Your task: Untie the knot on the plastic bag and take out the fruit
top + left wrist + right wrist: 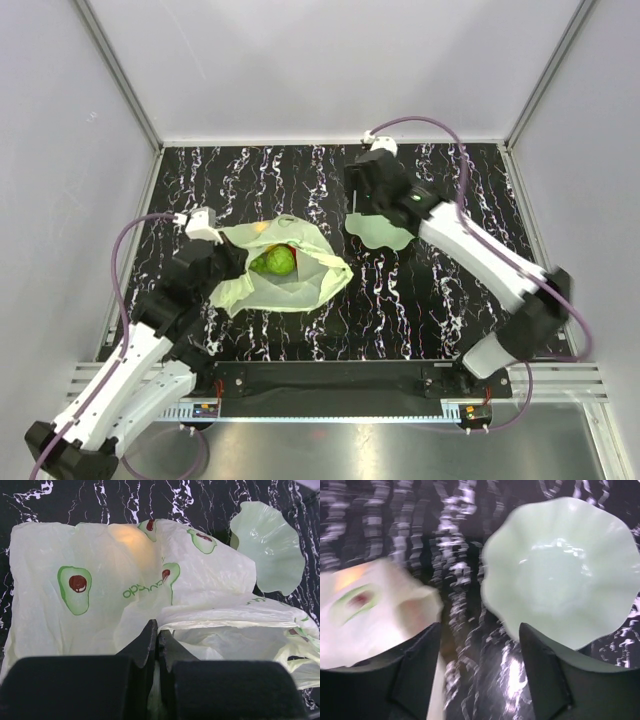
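- Green lettering on the plastic bag [100,555], upside down from the left wrist. Reads as "avocado", with printed avocado halves and brown pits around it.
- Left gripper [157,630] at the bag's left edge, jaws together and pinching a fold of the thin film.
- Right gripper [480,630] just right of the bag, over the black marbled table [400,300], jaws wide apart and gripping nothing.
- Pale green wavy-edged dish [565,570] right of the bag, near it but apart, with a strip of table between.
- Bag mouth open upward in the top view. Green round fruit [273,262] inside at the bag's middle, and a bit of a red piece [291,249] just behind it.
- Warm yellow-orange glow [127,537] through the film near the bag's far edge; shape beneath not discernible.
- Other contents of the bag partly in view: a smaller green lumpy fruit left of the round one, and a bit of yellow behind it.
- Bag heavily blurred in the right wrist view.
- Dish partly covered by the right arm in the top view.
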Motion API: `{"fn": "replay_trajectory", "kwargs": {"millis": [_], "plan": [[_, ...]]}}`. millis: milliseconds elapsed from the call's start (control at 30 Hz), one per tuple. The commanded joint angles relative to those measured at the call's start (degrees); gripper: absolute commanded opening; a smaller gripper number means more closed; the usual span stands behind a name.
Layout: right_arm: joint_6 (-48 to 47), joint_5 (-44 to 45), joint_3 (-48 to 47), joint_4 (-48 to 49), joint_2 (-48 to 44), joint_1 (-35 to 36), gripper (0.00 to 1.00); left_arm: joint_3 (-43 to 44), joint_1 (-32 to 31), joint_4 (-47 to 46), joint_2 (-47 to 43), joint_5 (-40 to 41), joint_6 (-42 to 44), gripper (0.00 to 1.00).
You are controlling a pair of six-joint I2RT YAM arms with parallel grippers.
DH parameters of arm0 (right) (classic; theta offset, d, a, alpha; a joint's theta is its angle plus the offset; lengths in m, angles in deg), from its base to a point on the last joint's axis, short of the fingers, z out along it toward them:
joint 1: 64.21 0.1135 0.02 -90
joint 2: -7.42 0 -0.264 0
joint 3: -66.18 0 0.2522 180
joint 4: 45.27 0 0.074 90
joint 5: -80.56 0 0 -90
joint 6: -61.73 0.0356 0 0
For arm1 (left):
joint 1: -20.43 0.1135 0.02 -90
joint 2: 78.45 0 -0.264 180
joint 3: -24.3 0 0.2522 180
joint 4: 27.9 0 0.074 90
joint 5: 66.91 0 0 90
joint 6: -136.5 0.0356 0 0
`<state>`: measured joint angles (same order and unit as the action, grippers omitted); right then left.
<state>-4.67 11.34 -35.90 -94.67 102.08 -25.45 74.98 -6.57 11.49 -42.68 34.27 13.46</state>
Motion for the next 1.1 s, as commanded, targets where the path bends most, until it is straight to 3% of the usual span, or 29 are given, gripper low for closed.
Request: {"fn": "replay_trajectory", "kwargs": {"millis": [0,67,200,467,567,667,900,1067], "plan": [[-3.3,-12.6,2.7,5.6,-14.9,2.8,0.74,3.4,0.2,-6.6,2.4,-1.1,3.3,0.0],[-5.1,-16.4,4.0,3.6,-18.1,7.2,0.81,3.7,0.2,-8.0,4.0,-0.5,3.9,0.0],[-6.7,-18.5,4.1,2.2,-20.1,16.2,0.82,4.3,0.1,-9.9,7.5,0.4,4.6,0.0],[-6.3,-15.2,5.0,7.1,-12.6,26.8,0.81,5.9,0.2,-12.5,12.7,1.3,5.4,0.0],[-6.1,-12.4,3.9,8.1,-7.2,27.9,0.81,6.5,0.1,-12.6,13.8,1.6,5.7,0.0],[-5.3,-2.8,4.0,9.9,-3.2,27.9,0.79,6.7,0.3,-12.0,13.9,2.5,5.9,0.0],[-5.4,6.6,3.0,15.5,7.3,27.2,0.66,7.3,0.2,-11.8,14.1,4.6,6.1,0.0],[-6.1,0.8,0.4,18.9,15.0,24.9,0.73,8.8,0.5,-10.3,15.6,6.4,6.3,0.0]]}}
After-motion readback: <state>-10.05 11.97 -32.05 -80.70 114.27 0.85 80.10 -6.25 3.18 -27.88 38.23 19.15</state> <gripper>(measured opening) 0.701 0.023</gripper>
